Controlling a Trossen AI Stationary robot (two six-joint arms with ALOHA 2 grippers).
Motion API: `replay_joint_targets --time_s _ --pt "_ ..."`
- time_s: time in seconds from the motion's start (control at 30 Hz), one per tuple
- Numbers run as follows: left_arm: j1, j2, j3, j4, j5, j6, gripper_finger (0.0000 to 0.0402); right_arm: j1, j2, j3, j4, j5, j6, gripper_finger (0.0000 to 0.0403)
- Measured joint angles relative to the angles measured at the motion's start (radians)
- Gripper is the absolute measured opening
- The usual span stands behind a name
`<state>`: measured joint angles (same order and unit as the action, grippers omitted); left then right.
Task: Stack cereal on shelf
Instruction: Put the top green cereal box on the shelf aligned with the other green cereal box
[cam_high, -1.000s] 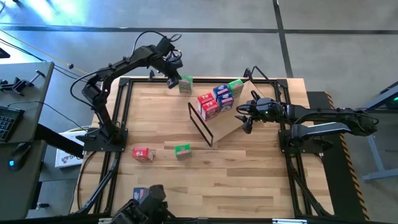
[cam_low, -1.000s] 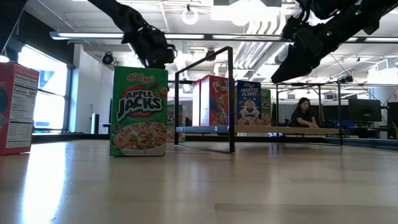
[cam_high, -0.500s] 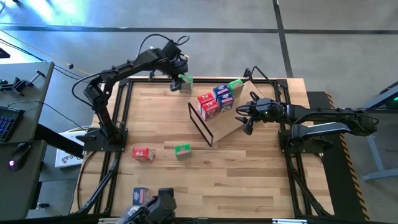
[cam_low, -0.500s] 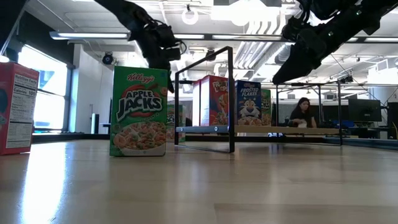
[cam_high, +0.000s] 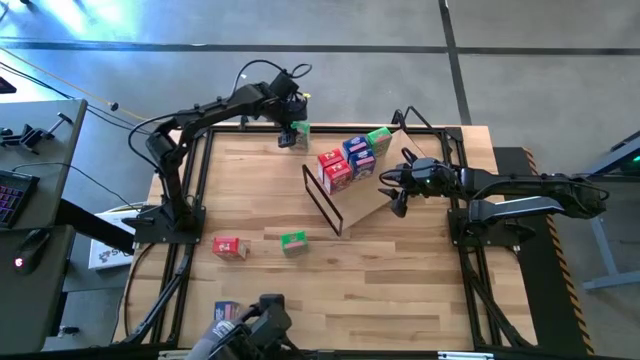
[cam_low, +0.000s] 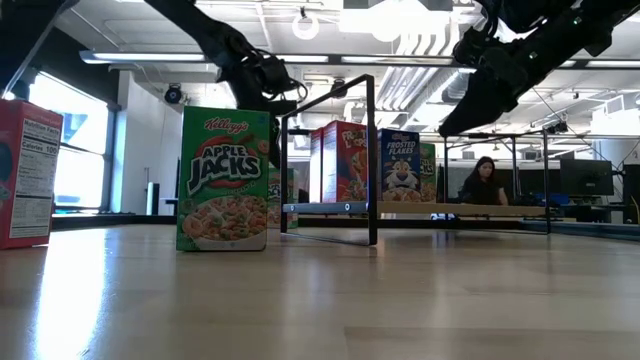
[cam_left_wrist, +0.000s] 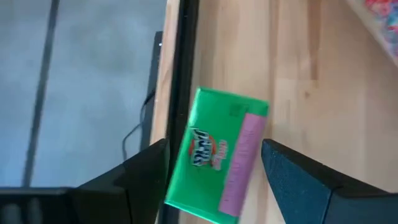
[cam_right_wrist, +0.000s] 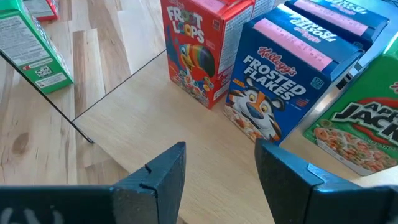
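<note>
Cereal boxes are sitting in two groups: some on the shelf (cam_high: 372, 195), the rest loose on the table (cam_high: 400, 290). On the slanted shelf, toward the table's far right corner, a red Froot Loops box (cam_right_wrist: 198, 46) is standing just beside a blue Frosted Flakes box (cam_right_wrist: 283, 81), with a green Apple Jacks box (cam_right_wrist: 357, 134) next to that one on the other side; from above, another red box (cam_high: 337, 177) is showing at the lower end of the row, close to the black wire frame (cam_high: 322, 202).

Off the shelf, a green box (cam_left_wrist: 217, 163) is standing at the table's far edge, left of the shelf. The left gripper (cam_high: 290, 125) is hovering right above it, its fingers (cam_left_wrist: 134, 180) spread apart on either side of the box without pressing on it. Near the left edge, a red box (cam_high: 230, 247) and a second green box (cam_high: 293, 240) are standing upright with a gap between them, and a blue box (cam_high: 226, 313) is resting near the near left corner.

The right gripper (cam_high: 392, 185) is hanging over the bare board of the shelf, its fingers (cam_right_wrist: 163, 177) parted and holding nothing.
</note>
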<state>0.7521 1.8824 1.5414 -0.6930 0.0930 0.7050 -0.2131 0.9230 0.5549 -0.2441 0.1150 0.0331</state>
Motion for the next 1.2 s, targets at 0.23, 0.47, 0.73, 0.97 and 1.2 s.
replay_joint_targets --time_s 0.23,0.47,0.73,0.97,1.2 --pt "0.007 0.024 0.0 0.005 -0.012 0.026 0.0248 0.0 0.0 0.0 0.0 0.0 0.001 0.0181" --pt "0.014 0.068 0.0 0.006 -0.018 0.041 0.0246 0.0 0.0 0.0 0.0 0.0 0.012 0.0181" --pt "0.011 0.069 0.0 -0.02 -0.018 0.049 0.0223 0.0 0.0 0.0 0.0 0.0 0.012 0.0181" --pt "0.013 0.061 0.0 -0.045 -0.022 0.052 0.0167 0.0 0.0 0.0 0.02 0.001 0.012 0.0181" --pt "0.019 -0.018 0.0 -0.078 -0.028 0.058 0.0156 0.0 0.0 0.0 0.104 -0.002 0.012 0.0181"
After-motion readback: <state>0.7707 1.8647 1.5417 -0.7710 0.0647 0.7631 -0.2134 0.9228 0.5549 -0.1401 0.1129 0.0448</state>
